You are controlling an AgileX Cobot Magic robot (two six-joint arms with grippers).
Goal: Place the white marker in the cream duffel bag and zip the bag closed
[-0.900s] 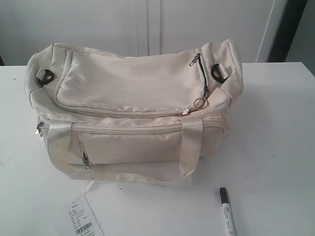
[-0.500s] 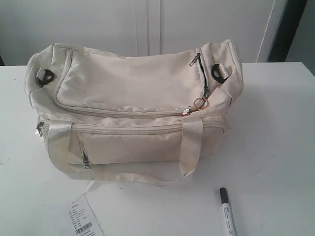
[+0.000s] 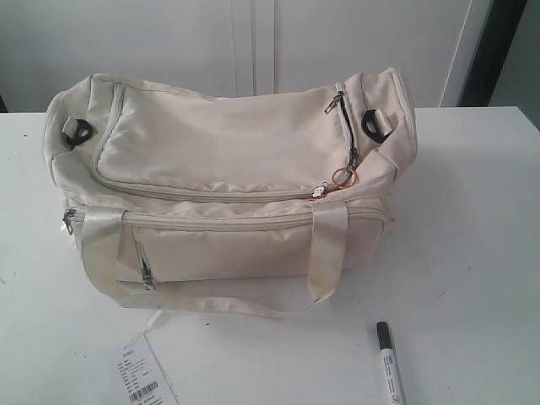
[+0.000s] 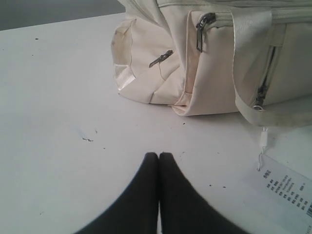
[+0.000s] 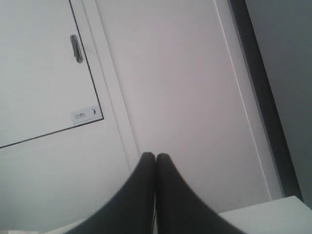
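Note:
The cream duffel bag (image 3: pixel 228 181) lies on the white table (image 3: pixel 472 236), its top zipper partly open and the ring pull (image 3: pixel 342 176) near its right end. The white marker (image 3: pixel 389 364) with a black cap lies on the table in front of the bag, at the lower right. Neither gripper shows in the exterior view. My left gripper (image 4: pixel 159 156) is shut and empty, low over the table, facing the bag's end (image 4: pixel 195 63). My right gripper (image 5: pixel 156 157) is shut and empty, pointing at a wall.
A barcode paper tag (image 3: pixel 143 375) lies on the table in front of the bag's left side, tied by a thin string; it also shows in the left wrist view as a tag (image 4: pixel 285 187). White cabinet doors (image 5: pixel 58 73) stand behind the table.

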